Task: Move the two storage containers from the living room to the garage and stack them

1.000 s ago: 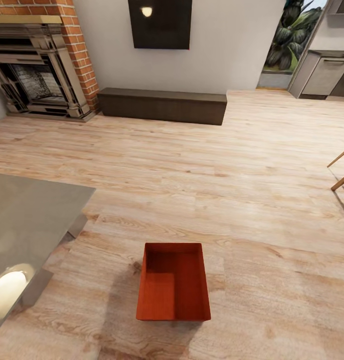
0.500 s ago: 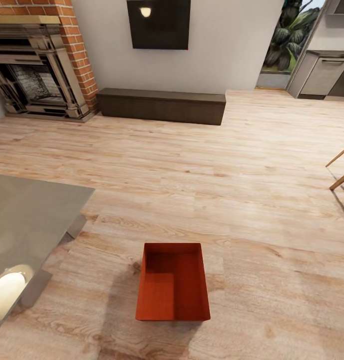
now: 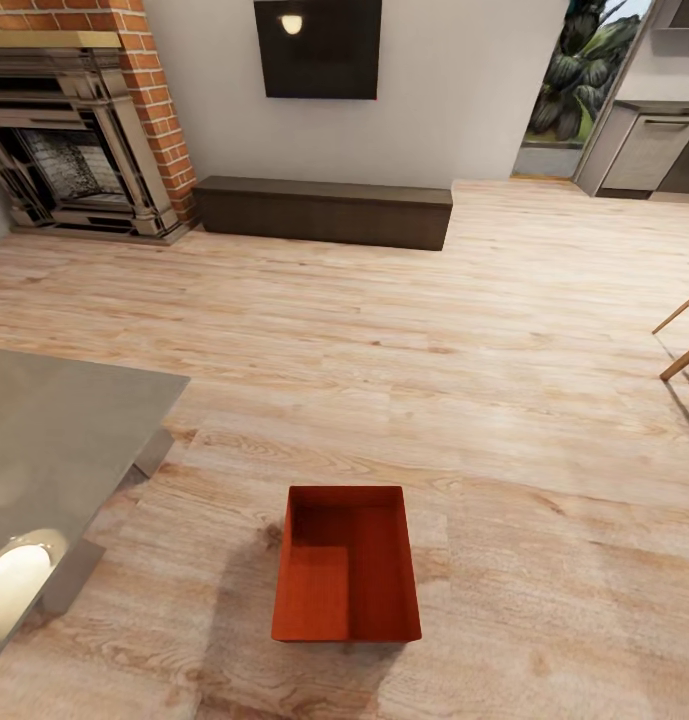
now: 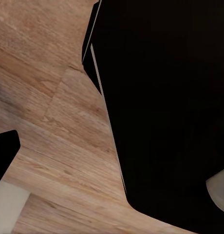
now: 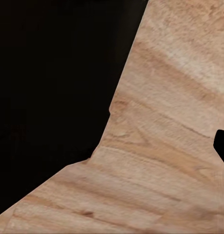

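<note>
The living room [image 3: 384, 330] has wide light wood planks, with a brick fireplace [image 3: 84, 130] at the far left, a dark screen [image 3: 319, 48] on the pale wall and a long low dark bench [image 3: 324, 210] under it. A grey low surface [image 3: 54, 440] with a pale round light reflection on it sits at the near left. One red-orange box [image 3: 347, 565] stands upright on the planks close in front of the robot, open top up, nothing in it, well apart from the surface.

The wrist views show dark masses over wood planks, so I cannot tell whether either hand is released or clenched; neither appears to be grasping the box.

Judging from this, the task is barely begun: the box is far from the garage. The main risks:
- The box sits low and near the base, so a deep reach could push it along the smooth planks instead of gripping it.
- Its straight thin walls offer only a rim pinch; a one-sided grip may let it tilt or slip.
- Turning left could clip the surface.
- The narrow doorway [image 3: 574, 90] at the far right may catch a carried box.
</note>
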Motion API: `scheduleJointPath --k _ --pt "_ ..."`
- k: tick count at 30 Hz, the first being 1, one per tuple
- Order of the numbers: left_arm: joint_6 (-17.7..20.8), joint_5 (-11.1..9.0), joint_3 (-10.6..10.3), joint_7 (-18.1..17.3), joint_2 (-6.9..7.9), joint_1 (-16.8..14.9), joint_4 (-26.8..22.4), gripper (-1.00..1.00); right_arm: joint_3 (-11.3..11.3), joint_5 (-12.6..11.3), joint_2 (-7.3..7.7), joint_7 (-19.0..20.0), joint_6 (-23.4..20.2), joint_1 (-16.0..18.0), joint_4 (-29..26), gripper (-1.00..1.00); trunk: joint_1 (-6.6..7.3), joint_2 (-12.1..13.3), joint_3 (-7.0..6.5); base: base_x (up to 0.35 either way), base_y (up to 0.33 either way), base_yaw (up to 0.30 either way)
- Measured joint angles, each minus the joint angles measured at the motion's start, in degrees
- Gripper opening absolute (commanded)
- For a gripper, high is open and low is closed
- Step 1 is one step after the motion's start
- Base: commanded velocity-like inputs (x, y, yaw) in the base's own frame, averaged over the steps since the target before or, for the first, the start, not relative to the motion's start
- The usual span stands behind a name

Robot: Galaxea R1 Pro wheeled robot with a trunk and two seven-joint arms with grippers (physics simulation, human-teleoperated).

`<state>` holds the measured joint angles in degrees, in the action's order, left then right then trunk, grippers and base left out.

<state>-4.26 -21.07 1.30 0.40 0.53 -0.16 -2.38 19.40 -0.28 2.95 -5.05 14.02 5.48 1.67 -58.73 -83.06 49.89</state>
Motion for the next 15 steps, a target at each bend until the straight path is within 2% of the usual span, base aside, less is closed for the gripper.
scheduleJointPath --k 5,10,15 --pt "-0.1 0.0 0.0 0.0 0.06 0.0 0.0 1.0 -0.6 -0.4 0.09 0.0 0.2 0.0 0.0 1.0 0.0 0.0 0.0 0.0 0.0 0.0" --pt "-0.8 -0.1 0.1 0.0 1.54 0.0 -2.7 1.0 -0.8 -0.5 -0.35 0.0 0.2 0.0 0.0 1.0 0.0 0.0 0.0 0.0 0.0 0.0" --pt "-0.7 -0.2 0.1 0.1 2.3 0.0 -4.1 1.0 -0.8 -0.5 -0.46 0.0 0.1 0.0 0.0 1.0 0.0 0.0 0.0 0.0 0.0 0.0"
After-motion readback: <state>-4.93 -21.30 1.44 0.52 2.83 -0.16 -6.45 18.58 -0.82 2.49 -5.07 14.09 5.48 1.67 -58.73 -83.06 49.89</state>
